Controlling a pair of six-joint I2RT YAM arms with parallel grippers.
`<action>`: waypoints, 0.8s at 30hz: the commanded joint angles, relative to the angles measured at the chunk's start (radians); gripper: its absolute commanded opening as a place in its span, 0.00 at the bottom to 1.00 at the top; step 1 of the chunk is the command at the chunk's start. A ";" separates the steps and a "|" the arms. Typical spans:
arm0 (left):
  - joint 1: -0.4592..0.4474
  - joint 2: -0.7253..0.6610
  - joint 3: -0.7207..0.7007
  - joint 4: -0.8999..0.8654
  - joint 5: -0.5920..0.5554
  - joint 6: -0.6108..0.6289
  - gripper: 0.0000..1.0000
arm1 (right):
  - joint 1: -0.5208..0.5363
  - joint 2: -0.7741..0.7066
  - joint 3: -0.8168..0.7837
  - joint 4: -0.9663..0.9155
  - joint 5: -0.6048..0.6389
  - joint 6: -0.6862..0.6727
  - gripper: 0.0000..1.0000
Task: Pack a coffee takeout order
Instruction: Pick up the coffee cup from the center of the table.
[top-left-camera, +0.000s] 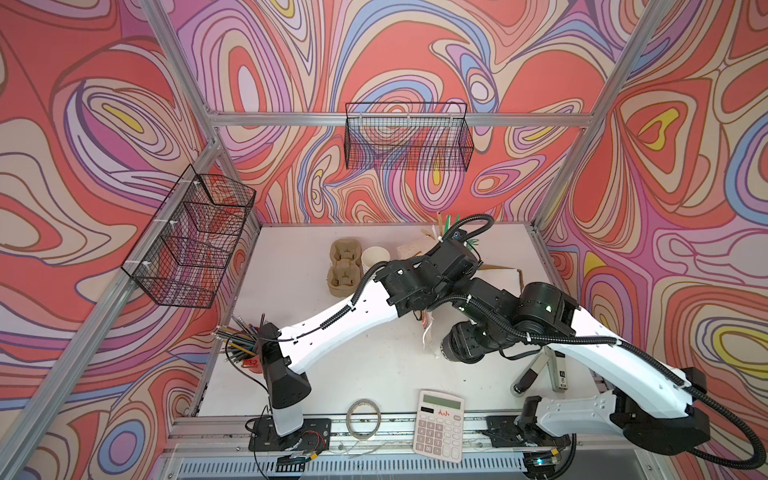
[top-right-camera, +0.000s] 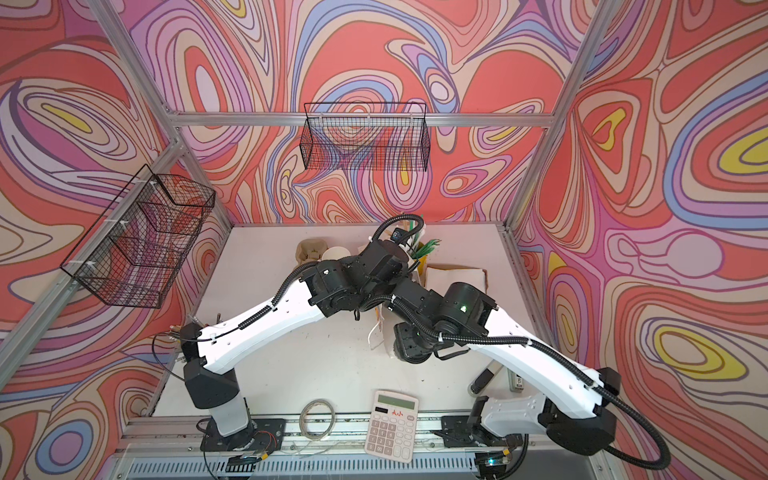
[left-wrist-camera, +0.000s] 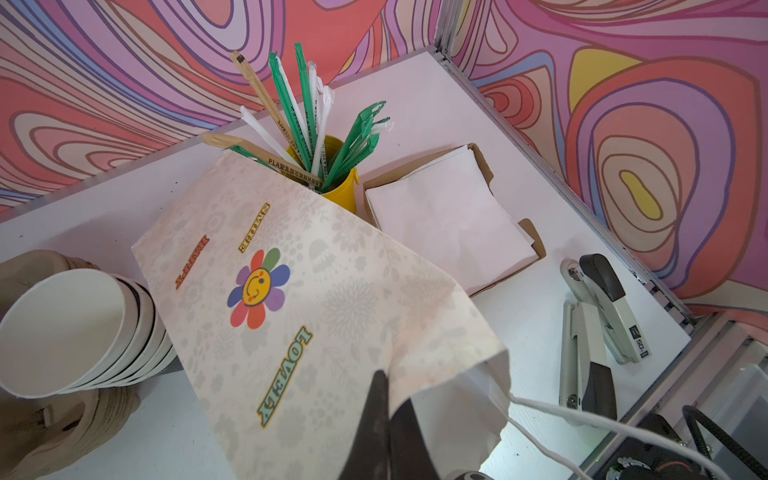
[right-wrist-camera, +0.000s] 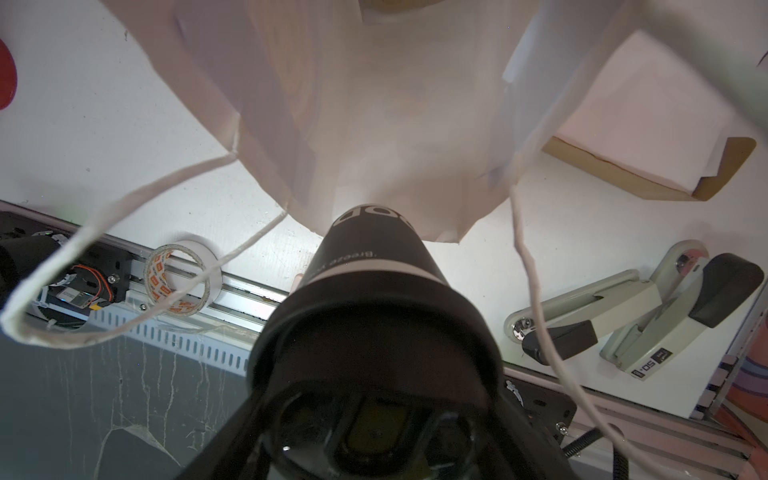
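White table (top-left-camera: 365, 365), a few dark specks on it. Back, left of centre: stack of cup carriers (top-left-camera: 343, 266), with nested paper cups (top-left-camera: 375, 254) touching it on the right. Back right: yellow pot (left-wrist-camera: 343, 189) of straws (left-wrist-camera: 305, 112), cardboard tray (left-wrist-camera: 534, 243) of napkins (left-wrist-camera: 444, 216) just beside it. Right side, near the front: stapler (left-wrist-camera: 611, 307) and second stapler (left-wrist-camera: 582, 357), side by side. Left front edge: red pot (top-left-camera: 251, 362) of pencils (top-left-camera: 241, 338). Front edge: calculator (top-left-camera: 439, 424) and tape roll (top-left-camera: 348, 417), both overlapping the metal rail (top-left-camera: 395, 419).

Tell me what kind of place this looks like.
Probably a robot lab cell staged as a café counter: aluminium frame, stacked paper cups, yellow pot of straws, printed takeout bag.
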 joint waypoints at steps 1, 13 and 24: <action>-0.036 -0.015 0.010 -0.055 0.057 -0.006 0.00 | -0.003 0.020 0.045 0.097 0.061 0.007 0.66; -0.036 -0.035 0.048 -0.082 0.062 -0.028 0.00 | -0.004 0.035 0.060 0.131 0.090 0.004 0.65; -0.036 -0.050 0.090 -0.130 0.047 0.001 0.00 | -0.004 0.065 0.041 0.085 0.119 -0.017 0.65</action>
